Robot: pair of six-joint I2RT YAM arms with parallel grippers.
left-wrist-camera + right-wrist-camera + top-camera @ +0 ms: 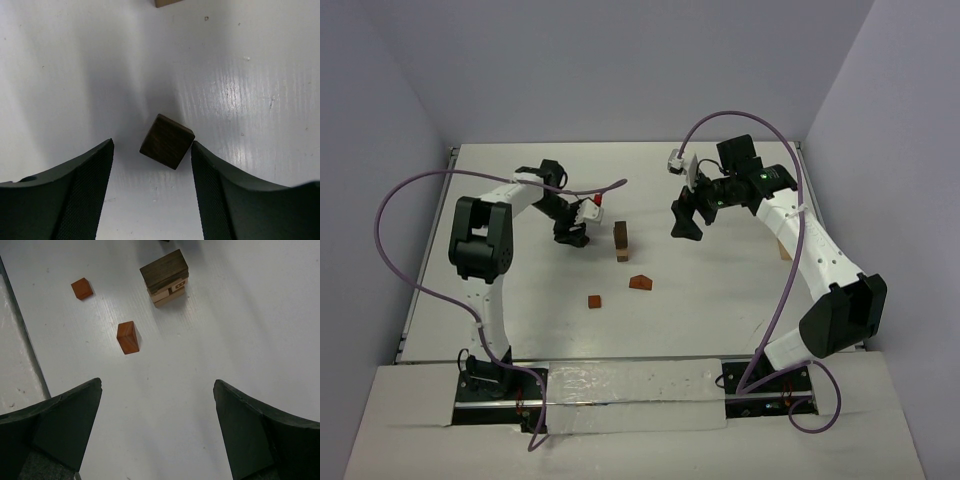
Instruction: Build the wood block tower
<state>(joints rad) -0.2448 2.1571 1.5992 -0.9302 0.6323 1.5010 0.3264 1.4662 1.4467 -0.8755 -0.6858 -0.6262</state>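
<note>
The wood block tower [621,241] is a short narrow stack at the table's middle; it also shows in the right wrist view [165,278], dark block on top. My left gripper [572,234] is open, low over the table left of the tower. A dark brown cube [167,141] lies on the table between its fingertips, close to the right finger [212,175], not gripped. My right gripper [687,222] is open and empty, above the table right of the tower. Two reddish blocks lie loose: a wedge-like one [640,282] [128,337] and a small cube [595,301] [81,288].
A tan wooden piece [783,247] sits at the right behind my right arm. A tan edge [167,2] shows at the top of the left wrist view. The table's left rim [22,335] runs well away from the small cube.
</note>
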